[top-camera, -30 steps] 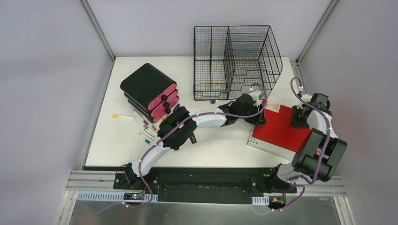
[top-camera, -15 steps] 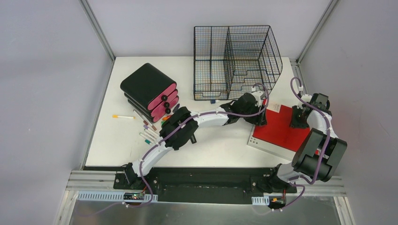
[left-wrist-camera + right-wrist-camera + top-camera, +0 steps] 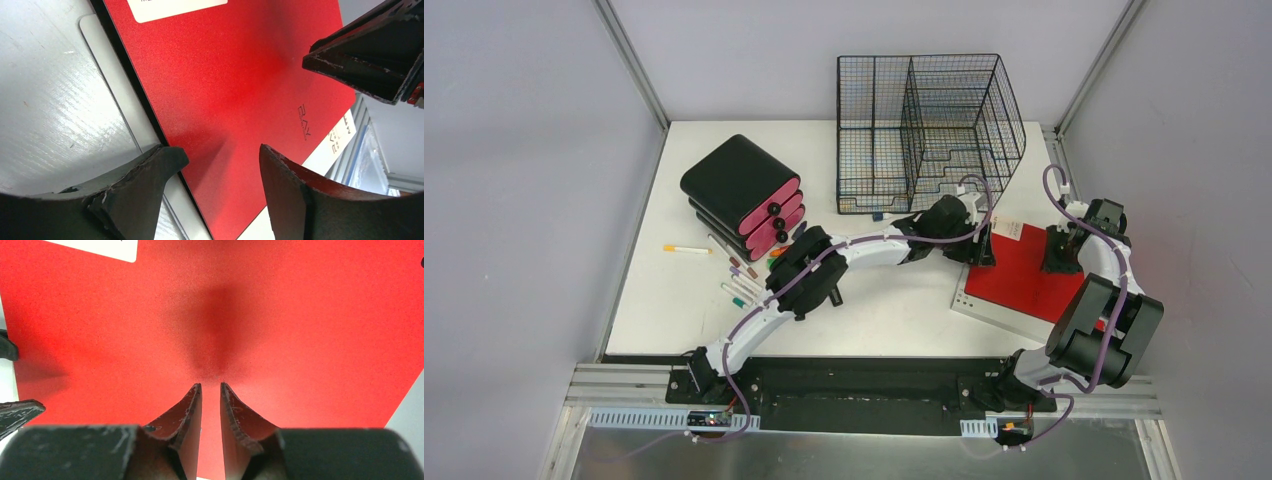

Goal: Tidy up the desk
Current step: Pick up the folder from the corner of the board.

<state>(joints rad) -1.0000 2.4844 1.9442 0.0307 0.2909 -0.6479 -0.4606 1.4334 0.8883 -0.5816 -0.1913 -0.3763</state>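
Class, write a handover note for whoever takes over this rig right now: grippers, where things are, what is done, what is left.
Left gripper: open, empty, jaws astride the red book's edge.
Right gripper: nearly shut, empty, tips at the book's cover; contact unclear.
Things: the book lies on a pale slab at the desk's right, near the rack. Pens lie loose beside the cases.
Done: nothing visibly filed.
Left: book, slab and pens.
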